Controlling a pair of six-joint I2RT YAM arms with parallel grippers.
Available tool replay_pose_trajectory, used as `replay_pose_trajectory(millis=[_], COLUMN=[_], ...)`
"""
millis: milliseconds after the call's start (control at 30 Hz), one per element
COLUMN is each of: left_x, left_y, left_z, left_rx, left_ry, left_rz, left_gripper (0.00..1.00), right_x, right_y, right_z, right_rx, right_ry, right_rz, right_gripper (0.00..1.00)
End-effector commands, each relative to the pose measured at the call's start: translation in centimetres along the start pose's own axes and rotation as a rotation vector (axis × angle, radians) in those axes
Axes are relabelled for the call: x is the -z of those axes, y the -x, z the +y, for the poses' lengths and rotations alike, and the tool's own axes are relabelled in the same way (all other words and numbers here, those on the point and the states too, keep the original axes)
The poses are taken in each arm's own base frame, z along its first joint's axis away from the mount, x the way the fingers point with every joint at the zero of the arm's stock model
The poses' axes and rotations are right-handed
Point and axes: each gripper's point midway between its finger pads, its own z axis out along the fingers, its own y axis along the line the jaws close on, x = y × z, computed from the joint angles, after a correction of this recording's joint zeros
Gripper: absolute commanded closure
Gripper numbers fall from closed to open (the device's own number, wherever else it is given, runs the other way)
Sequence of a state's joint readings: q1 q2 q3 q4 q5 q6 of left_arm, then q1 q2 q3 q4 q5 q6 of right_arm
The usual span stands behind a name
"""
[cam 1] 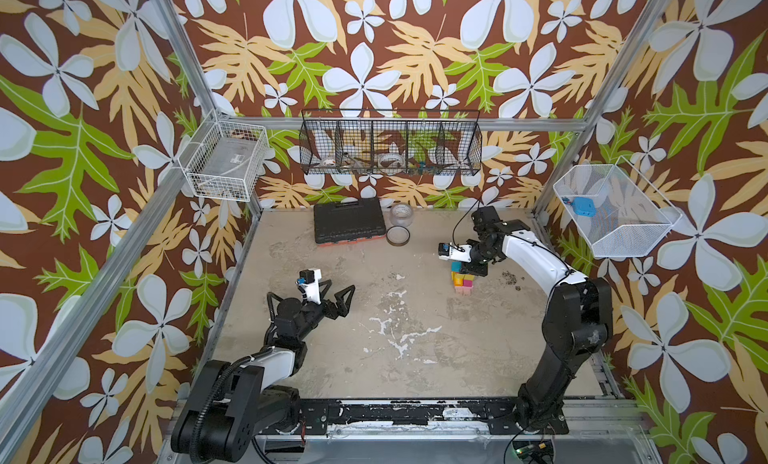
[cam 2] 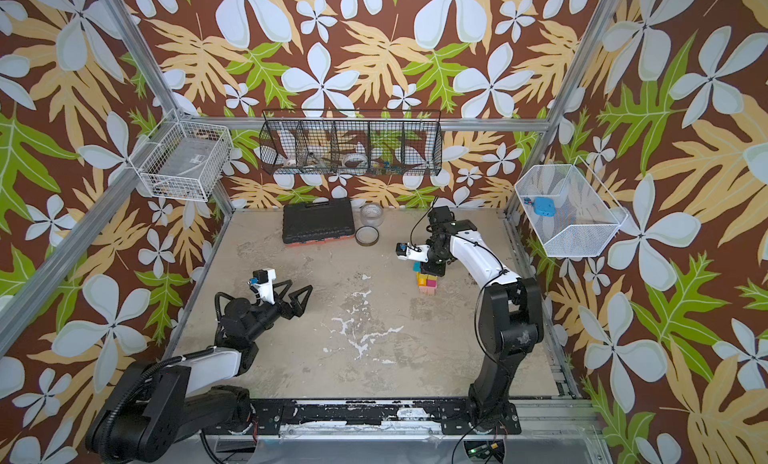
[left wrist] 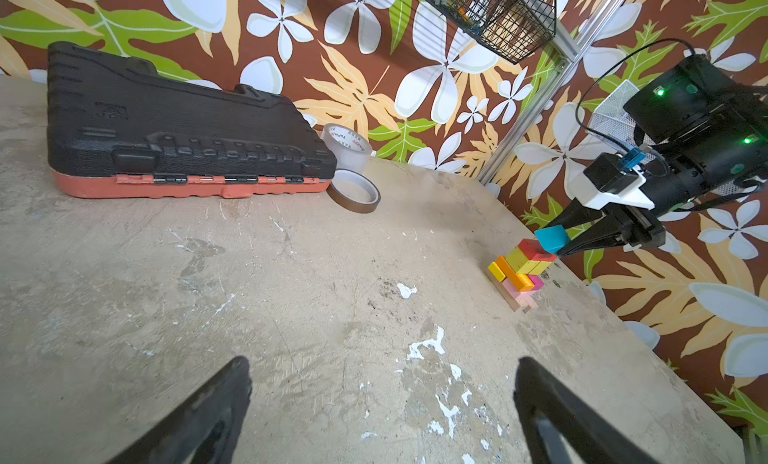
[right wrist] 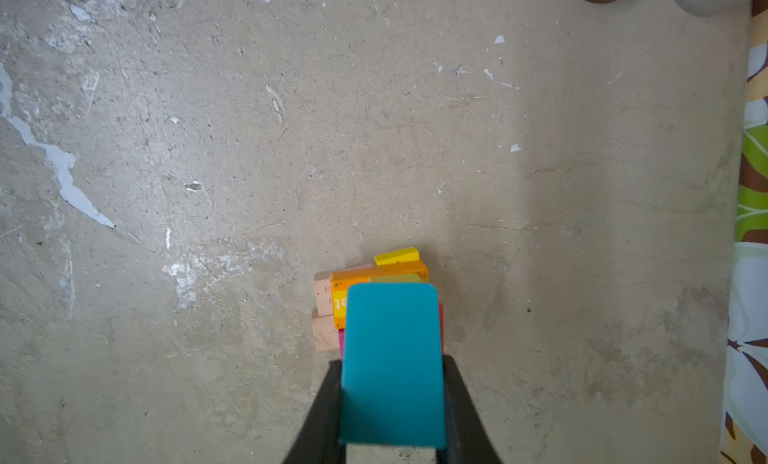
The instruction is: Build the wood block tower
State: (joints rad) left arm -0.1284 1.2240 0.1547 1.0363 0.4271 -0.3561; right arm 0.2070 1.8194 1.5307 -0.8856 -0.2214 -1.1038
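The wood block tower (cam 1: pixel 464 282) (cam 2: pixel 428 284) stands right of the table's middle. In the left wrist view the tower (left wrist: pixel 521 270) shows pink planks at the base, then yellow, orange and magenta blocks, with a red block on top. My right gripper (right wrist: pixel 392 362) (left wrist: pixel 556 242) is shut on a teal block (right wrist: pixel 392 358) (left wrist: pixel 552 238) (cam 1: pixel 456 267) held right over the red block; contact between them cannot be made out. My left gripper (left wrist: pixel 383 364) (cam 1: pixel 340 286) (cam 2: pixel 299 286) hovers wide open and empty over bare table to the left.
A black tool case (cam 1: pixel 347 222) with an orange underside lies at the back. Beside it are a clear tape roll (cam 1: pixel 402 214) and a brown tape ring (cam 1: pixel 398 235). Wire baskets (cam 1: pixel 615 212) hang on the walls above the table.
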Motion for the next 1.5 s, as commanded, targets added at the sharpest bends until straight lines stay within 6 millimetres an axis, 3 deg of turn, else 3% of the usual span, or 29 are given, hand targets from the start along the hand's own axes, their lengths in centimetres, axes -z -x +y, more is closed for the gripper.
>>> replay_pose_trajectory(millis=[0,300,900,1300,1467], left_x=[0.0,0.0,-0.1,-0.1,-0.1], left_y=[0.7,0.7,0.7,0.7,0.7], left_z=[-0.6,-0.6,-0.6,-0.6,-0.6], left_rx=[-0.025,-0.025,-0.024,-0.024,-0.024], left_ry=[-0.028,-0.029,-0.029,-0.031,-0.030], left_rz=[-0.025,-0.024,-0.022,-0.022,-0.022], left_gripper=[0.00,0.00,0.00,0.00,0.00], right_x=[0.2,1.8,0.7,-0.3,-0.2], right_y=[-1.0,-3.2,-1.8,-2.0,-2.2], right_z=[0.5,0.6,-0.3,-0.5,-0.9], right_rx=[0.022,0.048,0.039,0.044,0.038], right_ry=[0.015,0.012,0.056,0.059,0.043], right_rz=[0.035,0.025,-0.031,0.018,0.031], right_gripper=[1.00,1.00,1.00,1.00,0.93])
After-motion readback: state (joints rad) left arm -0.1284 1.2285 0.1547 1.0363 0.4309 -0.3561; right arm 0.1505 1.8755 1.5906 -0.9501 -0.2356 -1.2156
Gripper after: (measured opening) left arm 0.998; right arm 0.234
